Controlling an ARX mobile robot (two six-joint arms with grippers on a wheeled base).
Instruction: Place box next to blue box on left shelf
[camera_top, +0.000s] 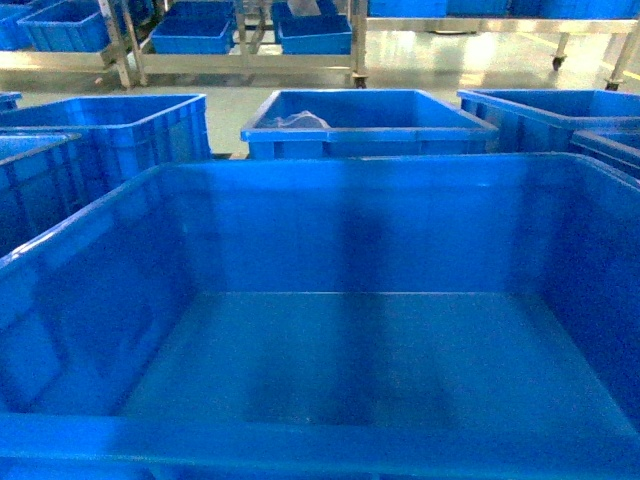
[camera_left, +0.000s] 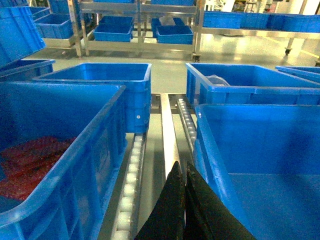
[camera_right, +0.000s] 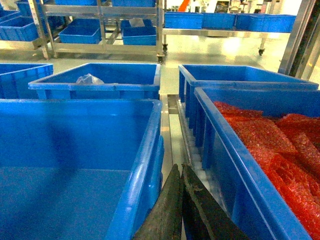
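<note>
No brand, label or readable writing shows on anything in these views. The box (camera_top: 330, 330), a large bright-blue plastic crate with a thick rim, fills almost all of my head view directly in front of me; its glossy floor is bare and its near rim runs across the bottom edge. My left claw (camera_left: 184, 172) sits at the bottom of the left wrist view, its two dark fingers (camera_left: 172, 210) pressed together with no gap and nothing between them, just outside the box's left wall, which rises at its right. The claw lies over a roller conveyor (camera_left: 131, 170) with a pale metal rail, in the narrow channel between the box and a neighbouring crate (camera_left: 65, 145) holding red bubble-wrap-like material. My right claw (camera_right: 180, 175) appears the same way at the bottom of the right wrist view: dark fingers (camera_right: 170, 210) closed against each other, holding nothing, just outside the box's right wall, which stands at its left. To its right is another blue crate (camera_right: 240, 145) heaped with red material. I cannot tell whether either claw touches the box wall. Beyond the box, a further crate (camera_top: 365, 120) holds a crumpled clear plastic bag (camera_top: 300, 120). Further back across a pale floor stand metal shelves (camera_top: 240, 55) carrying smaller blue bins (camera_top: 195, 35).
</note>
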